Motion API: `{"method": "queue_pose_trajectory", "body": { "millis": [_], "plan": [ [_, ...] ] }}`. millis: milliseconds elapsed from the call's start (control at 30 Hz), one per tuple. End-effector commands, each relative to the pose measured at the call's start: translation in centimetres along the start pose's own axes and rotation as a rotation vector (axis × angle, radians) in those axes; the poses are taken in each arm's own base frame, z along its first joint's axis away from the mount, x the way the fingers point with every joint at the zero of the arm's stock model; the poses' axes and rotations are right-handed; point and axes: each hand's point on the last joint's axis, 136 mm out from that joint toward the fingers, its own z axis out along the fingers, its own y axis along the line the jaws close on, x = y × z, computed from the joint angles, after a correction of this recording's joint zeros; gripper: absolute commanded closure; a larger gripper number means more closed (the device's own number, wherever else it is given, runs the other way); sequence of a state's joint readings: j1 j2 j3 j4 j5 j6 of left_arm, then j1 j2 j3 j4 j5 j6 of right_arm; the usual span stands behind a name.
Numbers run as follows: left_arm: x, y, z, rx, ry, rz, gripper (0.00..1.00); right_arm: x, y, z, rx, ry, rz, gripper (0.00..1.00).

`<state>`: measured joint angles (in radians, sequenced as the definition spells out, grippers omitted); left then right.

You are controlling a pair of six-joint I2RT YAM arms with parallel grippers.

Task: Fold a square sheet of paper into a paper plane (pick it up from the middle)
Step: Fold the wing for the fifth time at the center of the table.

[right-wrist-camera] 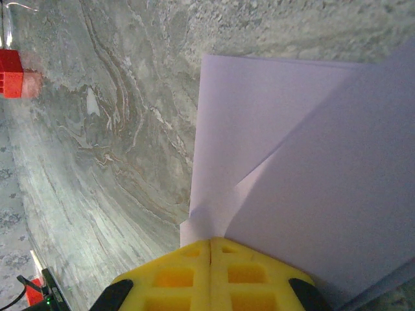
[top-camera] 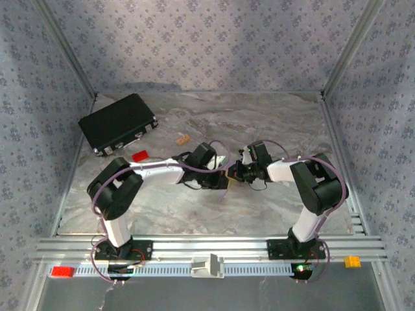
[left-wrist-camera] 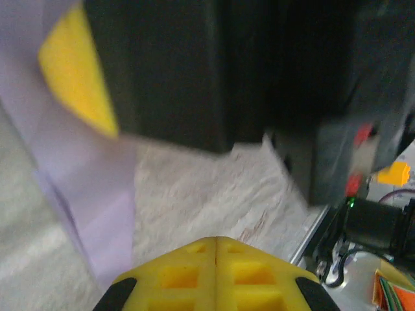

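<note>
top view adds one black rectangular case (top-camera: 118, 123); wrist view has right fingers (right-wrist-camera: 175, 278) pinching one folded pale lilac paper sheet (right-wrist-camera: 311, 162); left fingers (left-wrist-camera: 181, 275) pressed together.

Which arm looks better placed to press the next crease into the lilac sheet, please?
Probably the left: the left gripper is shut, apparently empty, beside the square sheet of paper, which the right gripper pinches.
</note>
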<state>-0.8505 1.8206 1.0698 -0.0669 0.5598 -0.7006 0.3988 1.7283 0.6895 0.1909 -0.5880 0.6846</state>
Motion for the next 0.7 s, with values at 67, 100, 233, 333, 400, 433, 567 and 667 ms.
{"method": "queue_pose_trajectory", "body": {
  "millis": [67,100,233,333,400,433,567,667],
  "plan": [
    [-0.4,2.4,2.1,-0.064,0.025,-0.036,0.96,1.8,-4.2,0.1,0.144,0.026,0.084,0.95],
    [-0.3,3.1,2.4,-0.085,0.025,-0.041,0.96,1.8,-4.2,0.2,0.142,0.024,0.084,0.95],
    [0.7,5.7,3.0,-0.165,0.046,-0.083,0.97,1.8,-4.2,0.2,0.140,0.026,0.085,0.95],
    [1.9,6.5,2.9,-0.180,0.068,-0.108,0.97,1.8,-4.2,0.1,0.140,0.023,0.083,0.95],
    [2.8,6.9,2.9,-0.178,0.078,-0.126,0.98,1.6,-4.1,0.1,0.135,0.021,0.081,0.95],
    [3.4,7.2,2.9,-0.176,0.084,-0.140,0.99,1.5,-3.9,0.0,0.131,0.019,0.078,0.95],
    [4.6,7.2,2.8,-0.146,0.084,-0.164,1.00,-0.4,-2.5,-1.1,0.107,-0.024,0.051,0.95],
    [4.6,7.0,2.7,-0.139,0.081,-0.159,1.00,-1.8,-1.3,-2.2,0.088,-0.061,0.022,0.94]
  ]
}}
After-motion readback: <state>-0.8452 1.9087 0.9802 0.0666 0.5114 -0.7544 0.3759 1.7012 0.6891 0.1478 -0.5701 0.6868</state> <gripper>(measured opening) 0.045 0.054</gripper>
